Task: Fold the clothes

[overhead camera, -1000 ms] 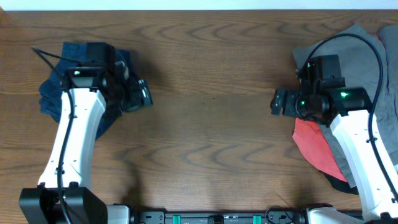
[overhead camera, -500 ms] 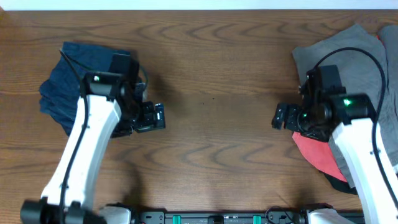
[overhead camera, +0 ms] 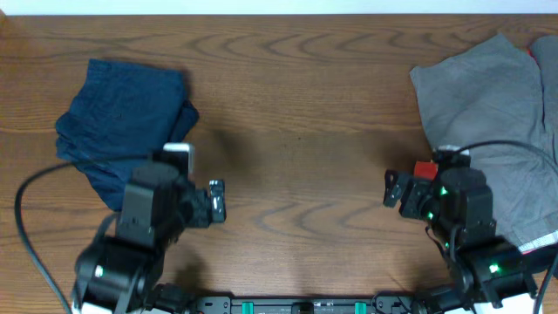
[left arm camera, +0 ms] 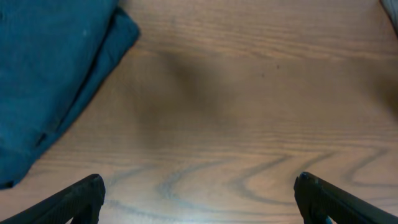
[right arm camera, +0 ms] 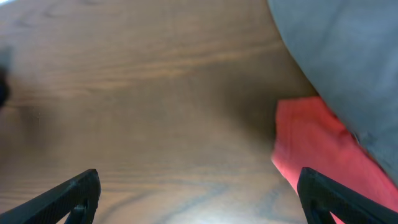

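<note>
A folded dark blue garment [overhead camera: 122,113] lies at the left of the table and shows in the left wrist view [left arm camera: 50,74]. A grey garment [overhead camera: 488,96] lies spread at the right over a red one [overhead camera: 425,169]; both show in the right wrist view, grey [right arm camera: 348,56] and red [right arm camera: 317,149]. My left gripper [overhead camera: 218,201] is open and empty above bare wood, right of the blue garment; its fingers [left arm camera: 199,199] are wide apart. My right gripper [overhead camera: 391,188] is open and empty, left of the red cloth; its fingers [right arm camera: 199,196] are wide apart.
The wooden table [overhead camera: 296,113] runs between the two piles. A white wall strip lies along the far edge. A black rail with green clips sits at the front edge [overhead camera: 296,305].
Both arms have drawn back toward the front edge. The left gripper has left the blue garment, which now lies mostly uncovered. The right arm now covers less of the grey garment.
</note>
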`<move>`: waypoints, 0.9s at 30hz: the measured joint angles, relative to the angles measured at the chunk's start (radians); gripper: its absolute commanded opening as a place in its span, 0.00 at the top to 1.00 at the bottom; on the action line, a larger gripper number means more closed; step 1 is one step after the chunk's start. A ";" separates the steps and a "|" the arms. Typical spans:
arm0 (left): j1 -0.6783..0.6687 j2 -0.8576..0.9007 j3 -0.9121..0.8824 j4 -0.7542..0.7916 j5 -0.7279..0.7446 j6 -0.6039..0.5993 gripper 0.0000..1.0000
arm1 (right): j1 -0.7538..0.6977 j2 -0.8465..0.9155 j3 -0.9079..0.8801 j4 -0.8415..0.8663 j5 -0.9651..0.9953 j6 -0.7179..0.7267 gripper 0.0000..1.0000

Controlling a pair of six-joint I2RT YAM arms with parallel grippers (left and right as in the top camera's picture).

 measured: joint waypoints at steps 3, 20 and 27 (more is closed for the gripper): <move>0.000 -0.059 -0.063 0.001 -0.008 0.000 0.02 | 0.000 -0.015 -0.060 0.003 0.007 0.000 0.01; 0.000 -0.070 -0.094 0.003 -0.011 -0.001 0.02 | 0.000 -0.002 -0.115 -0.028 -0.055 0.000 0.01; 0.000 -0.070 -0.094 0.003 -0.014 -0.001 0.02 | 0.000 -0.003 -0.115 -0.028 -0.055 0.000 0.01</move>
